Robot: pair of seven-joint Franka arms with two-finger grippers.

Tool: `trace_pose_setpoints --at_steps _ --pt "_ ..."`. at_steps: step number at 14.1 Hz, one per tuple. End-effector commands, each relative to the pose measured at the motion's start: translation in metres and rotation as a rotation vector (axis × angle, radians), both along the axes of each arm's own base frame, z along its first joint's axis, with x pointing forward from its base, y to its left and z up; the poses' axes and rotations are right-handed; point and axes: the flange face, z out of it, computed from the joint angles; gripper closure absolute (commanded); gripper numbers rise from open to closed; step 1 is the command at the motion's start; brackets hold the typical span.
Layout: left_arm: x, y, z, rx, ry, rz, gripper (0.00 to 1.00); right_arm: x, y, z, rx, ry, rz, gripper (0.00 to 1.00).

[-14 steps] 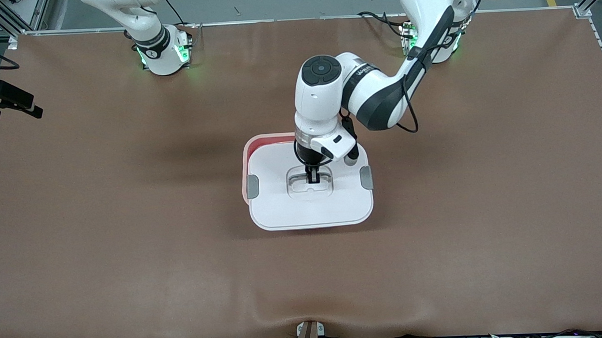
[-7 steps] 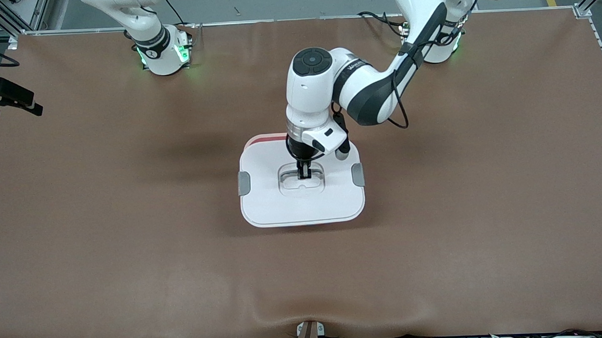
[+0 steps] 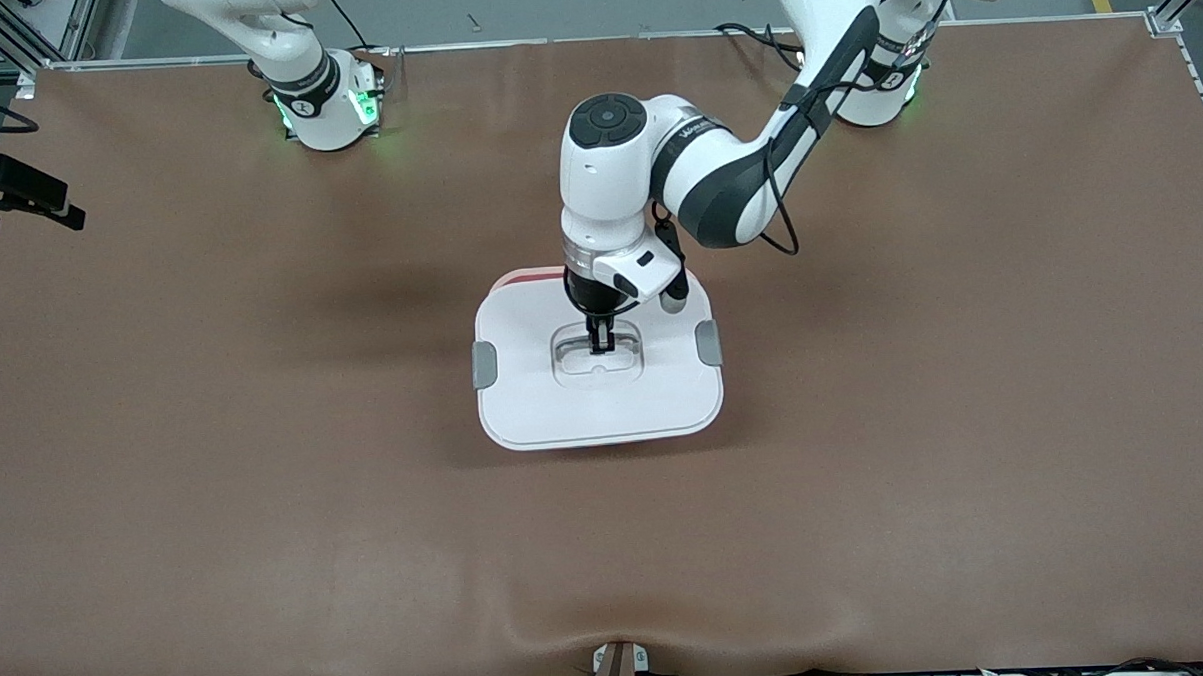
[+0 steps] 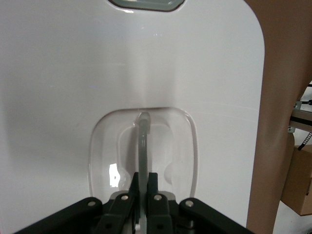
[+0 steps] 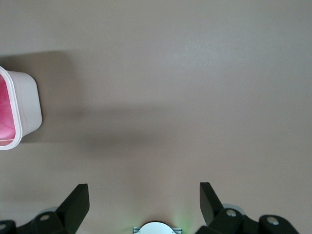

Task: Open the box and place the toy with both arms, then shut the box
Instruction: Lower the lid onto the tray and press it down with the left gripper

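Note:
My left gripper is shut on the clear handle in the recess of the white lid. In the left wrist view its fingers pinch the handle's thin bar. The lid lies level over the pink box, of which only a strip of rim shows at the lid's edge farther from the front camera. A corner of the box with pink inside shows in the right wrist view. I cannot make out the toy. My right gripper is open, empty and high over bare table near its base.
The lid's grey clips sit at its two short ends. The right arm's base and the left arm's base stand along the table's edge. Brown table mat surrounds the box.
The left gripper has carried the lid toward the right arm's end and onto the box. The pink rim that showed beside the lid is now almost covered.

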Motion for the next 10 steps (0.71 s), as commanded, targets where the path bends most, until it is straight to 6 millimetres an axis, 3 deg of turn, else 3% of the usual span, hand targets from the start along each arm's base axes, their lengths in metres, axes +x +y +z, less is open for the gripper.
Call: trace_pose_setpoints --at_steps 1,10 --pt "-0.008 -0.006 -0.003 0.005 -0.02 -0.003 1.0 -0.001 -0.004 0.004 -0.011 0.004 0.001 0.0" --pt "-0.021 -0.003 -0.02 0.038 0.006 -0.015 1.0 -0.001 -0.005 0.002 -0.012 0.009 0.001 0.0"
